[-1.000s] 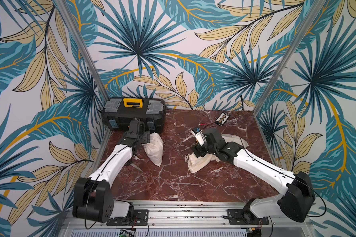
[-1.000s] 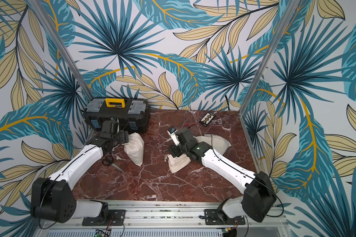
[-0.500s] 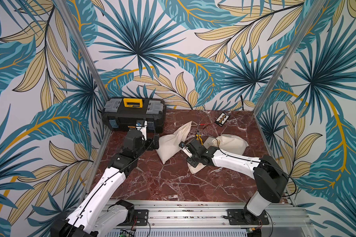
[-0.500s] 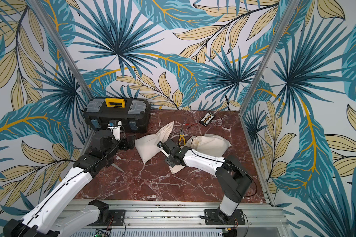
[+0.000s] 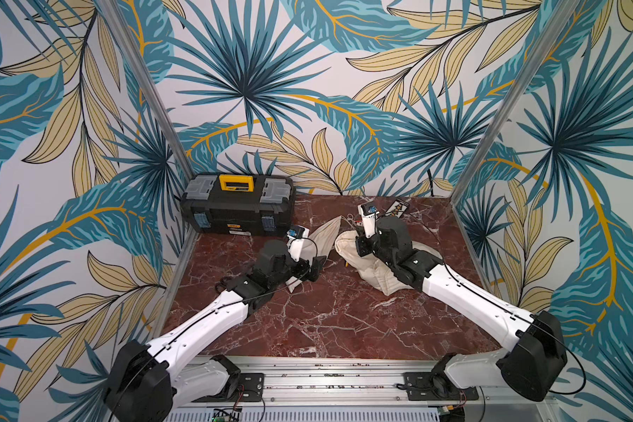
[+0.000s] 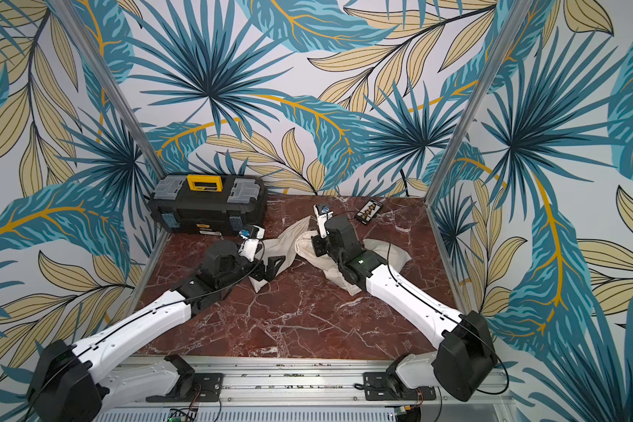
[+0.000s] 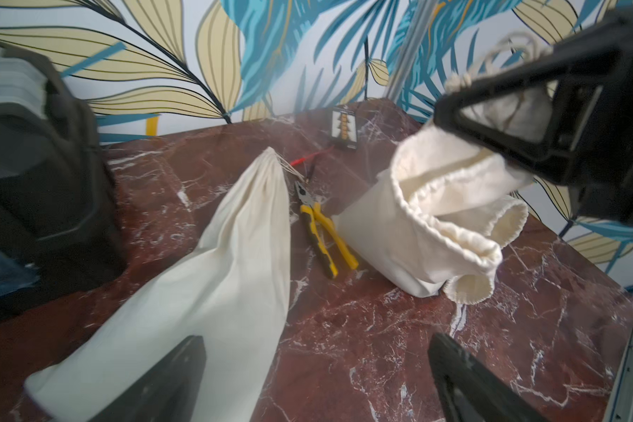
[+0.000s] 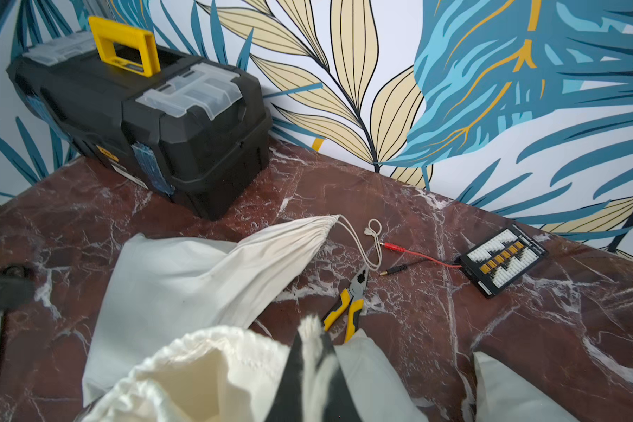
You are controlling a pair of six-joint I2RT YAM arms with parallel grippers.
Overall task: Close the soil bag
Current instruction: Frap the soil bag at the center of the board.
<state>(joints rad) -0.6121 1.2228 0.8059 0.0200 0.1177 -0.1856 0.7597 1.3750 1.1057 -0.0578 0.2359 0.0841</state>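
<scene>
Logged soil bag (image 7: 435, 219) sitting on the surface (image 7: 362, 347), on the far side of a second, cinched bag (image 7: 234, 255) from the toolbox (image 5: 238, 204). Found its mouth gaping, rim rolled outward, cloth slack: not closed in any degree. Could not see soil inside from any view. Noted yellow-handled pliers (image 7: 322, 234) in the gap between the two bags, farther from the toolbox than the cinched bag.

Found right gripper (image 8: 309, 336) at the soil bag's mouth, jaws pressed together on a frayed white cord, taken to be the drawstring (image 7: 458, 81). Read this as a grip made, with no gathering visible in the rim. Found left gripper (image 7: 317, 343) with jaws wide apart, holding nothing, poised over the cinched bag's blunt end, on the toolbox side of the soil bag. Saw that it did not touch the cloth.

Judged the task at an early stage — cord caught, mouth yet to gather. Left to do: brace the bag body, probably with the free gripper, draw the cord until the rim puckers shut, then release. Flagged risk of dragging the light bag along instead of cinching it.
</scene>
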